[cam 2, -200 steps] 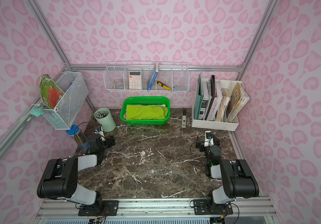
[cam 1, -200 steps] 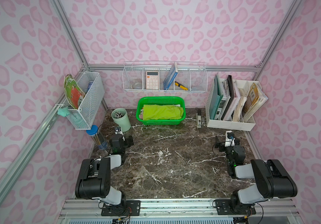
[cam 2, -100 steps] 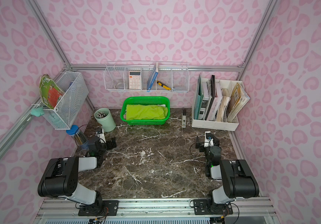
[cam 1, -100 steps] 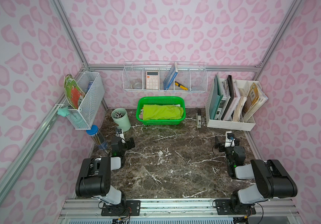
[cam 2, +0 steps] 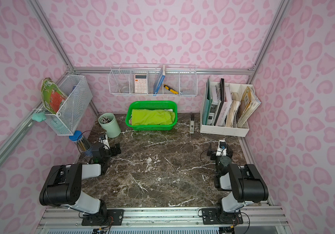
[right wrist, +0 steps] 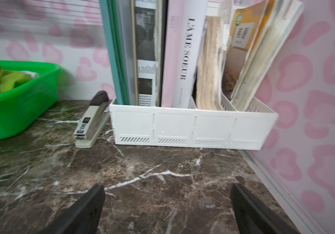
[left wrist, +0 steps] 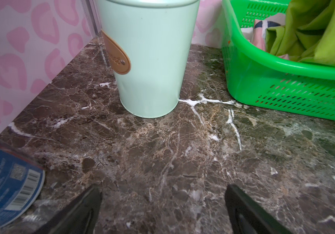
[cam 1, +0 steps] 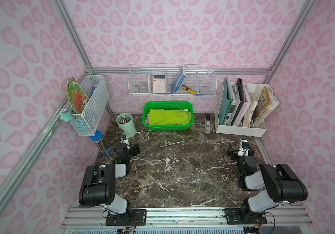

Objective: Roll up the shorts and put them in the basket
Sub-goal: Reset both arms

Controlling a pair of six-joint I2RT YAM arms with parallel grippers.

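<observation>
The lime green shorts (cam 1: pixel 169 117) (cam 2: pixel 152 117) lie bunched in a green basket (cam 1: pixel 167 103) (cam 2: pixel 152 103) at the back of the marble table. In the left wrist view the lime cloth (left wrist: pixel 324 30) covers a pink printed pair of shorts (left wrist: pixel 258 30), of which only a corner shows over the basket's rim (left wrist: pixel 284 62). My left gripper (cam 1: pixel 129 144) (left wrist: pixel 162 188) is held open over the table's left side, near a mint cup, with nothing between its fingers. My right gripper (cam 1: pixel 241 149) (right wrist: pixel 167 186) is open and empty on the right side, facing a file rack.
A mint pen cup (cam 1: pixel 126 124) (left wrist: pixel 152 60) stands left of the basket. A blue-capped tube (cam 1: pixel 101 143) leans by the left wall. A stapler (cam 1: pixel 207 125) (right wrist: pixel 90 121) and a white file rack (cam 1: pixel 239 129) (right wrist: pixel 193 129) stand at the back right. Wire baskets hang on the walls.
My left gripper has shifted slightly near the cup. The right arm has moved a little too; the shorts have not.
</observation>
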